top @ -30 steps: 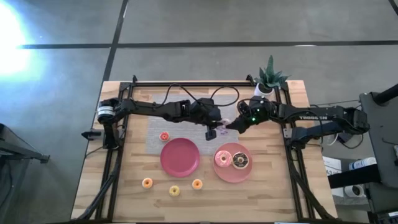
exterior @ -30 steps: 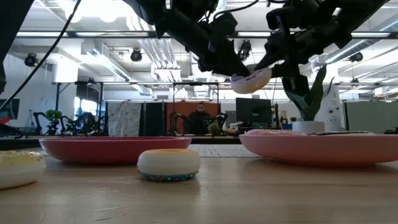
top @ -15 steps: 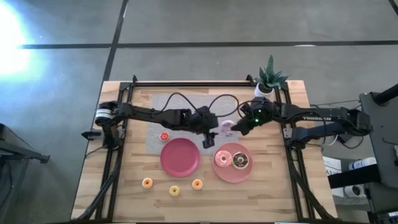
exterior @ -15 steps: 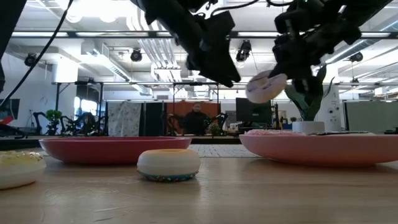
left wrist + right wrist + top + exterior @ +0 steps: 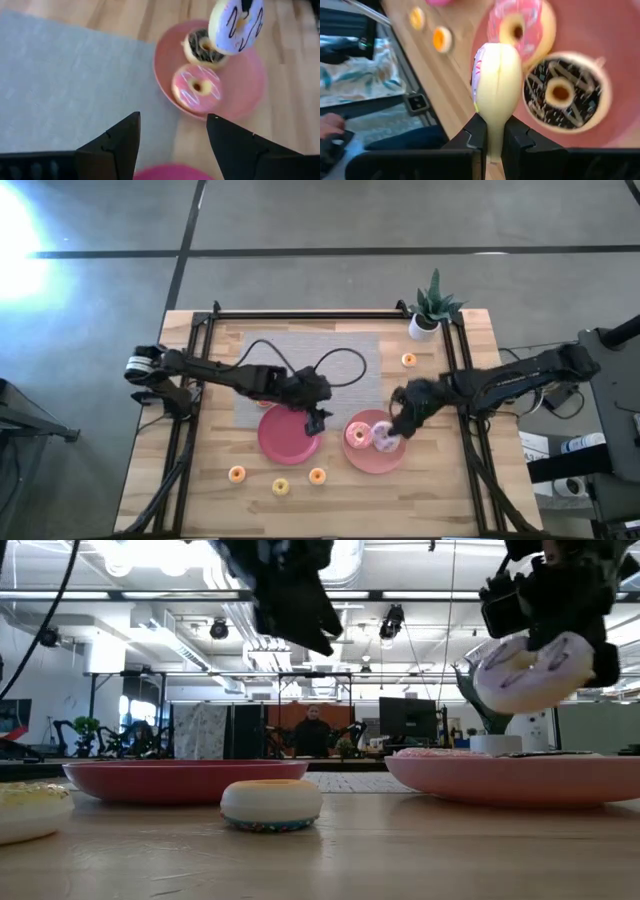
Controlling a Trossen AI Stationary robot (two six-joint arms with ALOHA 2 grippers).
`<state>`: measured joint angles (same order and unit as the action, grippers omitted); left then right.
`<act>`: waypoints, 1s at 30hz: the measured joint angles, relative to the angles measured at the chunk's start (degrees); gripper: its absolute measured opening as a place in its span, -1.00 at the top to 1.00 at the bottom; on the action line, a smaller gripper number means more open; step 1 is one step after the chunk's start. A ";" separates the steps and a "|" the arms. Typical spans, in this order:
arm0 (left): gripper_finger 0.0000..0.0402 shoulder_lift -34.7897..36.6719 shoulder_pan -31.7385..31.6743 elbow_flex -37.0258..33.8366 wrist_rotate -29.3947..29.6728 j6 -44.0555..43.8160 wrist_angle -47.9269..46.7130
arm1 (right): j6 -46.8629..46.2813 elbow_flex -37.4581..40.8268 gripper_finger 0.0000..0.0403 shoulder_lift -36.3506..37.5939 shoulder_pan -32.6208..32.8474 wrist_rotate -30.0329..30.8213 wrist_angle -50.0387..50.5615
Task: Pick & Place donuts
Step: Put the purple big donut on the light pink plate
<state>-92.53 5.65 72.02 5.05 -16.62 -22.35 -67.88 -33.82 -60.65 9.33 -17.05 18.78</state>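
My right gripper is shut on a white donut with dark stripes, holding it just above the right pink plate. A pink-iced donut and a chocolate donut lie flat on that plate. My left gripper stands open with nothing between its fingers, over the far right rim of the left pink plate. Mini donuts lie flat on the wood near the front edge; another lies at the far right. My right gripper pinches the white donut's rim between its two fingers, which lie flat against the ring's two faces. They come from above, slanting down. The donut hangs below them on edge and tilted, clear of the plate.
A grey mat covers the table's far middle, with a black cable looping over it. A potted plant stands at the far right corner. Black frame rails run along both table sides. In the low view, a person sits far behind.
My left gripper has let go of the white donut, opened, and drawn back toward the table's left and near side, over the left plate. My right gripper has shut on the donut, carried it toward the near edge and lowered it over the right plate, where it now hangs tilted.
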 joint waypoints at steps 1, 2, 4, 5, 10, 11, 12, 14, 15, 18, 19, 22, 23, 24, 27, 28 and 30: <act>-0.01 0.89 1.02 -1.24 0.01 -1.77 0.39 | -1.28 0.02 0.89 -1.05 1.92 1.37 -0.99; -0.01 1.54 2.13 -2.48 -0.01 -3.64 0.92 | -2.50 0.10 0.89 -2.19 3.53 2.46 -1.58; -0.01 3.30 4.62 -5.13 -0.10 -7.19 2.21 | -4.13 0.11 0.89 -4.32 6.06 4.47 -2.99; -0.01 3.98 5.81 -6.63 -0.01 -8.72 3.23 | -4.75 0.11 0.89 -5.39 6.90 5.32 -3.52; -0.01 7.30 10.81 -13.15 2.77 -15.84 11.80 | -6.51 0.13 0.89 -11.39 8.70 5.65 -9.88; -0.01 8.07 11.57 -14.27 2.99 -16.95 13.21 | -6.51 0.13 0.89 -12.69 8.86 5.61 -11.57; -0.01 8.94 12.18 -15.29 3.32 -18.26 13.25 | -6.52 0.10 0.89 -14.02 8.95 5.60 -13.04; -0.01 10.29 12.92 -16.74 3.65 -20.79 13.81 | -6.54 0.09 0.89 -16.39 8.94 5.53 -13.88; -0.01 11.09 13.29 -17.38 3.68 -21.73 14.25 | -6.61 0.06 0.89 -17.55 8.93 5.54 -13.87; -0.01 12.99 13.91 -18.56 4.01 -23.72 13.67 | -6.73 -0.28 0.87 -20.20 8.93 4.25 -14.39; -0.01 13.60 14.13 -18.82 4.01 -24.07 14.18 | -6.73 -0.28 0.85 -20.84 8.93 3.21 -14.64; -0.01 14.63 14.29 -18.95 4.04 -24.59 14.00 | -6.45 -0.28 0.75 -21.73 8.93 1.29 -14.93; -0.01 14.83 14.29 -18.84 4.05 -24.59 13.98 | -6.50 -0.31 0.71 -21.66 8.93 0.99 -14.72; -0.01 14.96 14.15 -18.82 4.04 -24.59 13.81 | -6.88 -0.44 0.66 -21.54 8.93 0.85 -14.71; -0.01 15.03 13.25 -18.76 4.06 -24.58 13.77 | -8.47 -0.48 0.50 -20.87 8.82 -0.52 -14.22; -0.01 15.03 13.13 -18.76 4.14 -24.96 13.69 | -8.44 -0.51 0.45 -20.65 8.73 -1.27 -13.61; -0.01 15.03 13.17 -18.76 4.26 -25.65 13.71 | -8.25 -0.49 0.35 -20.16 8.53 -2.45 -10.58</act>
<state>-77.49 18.82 53.25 9.31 -42.27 -8.65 -76.13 -34.31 -80.81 17.86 -19.50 8.19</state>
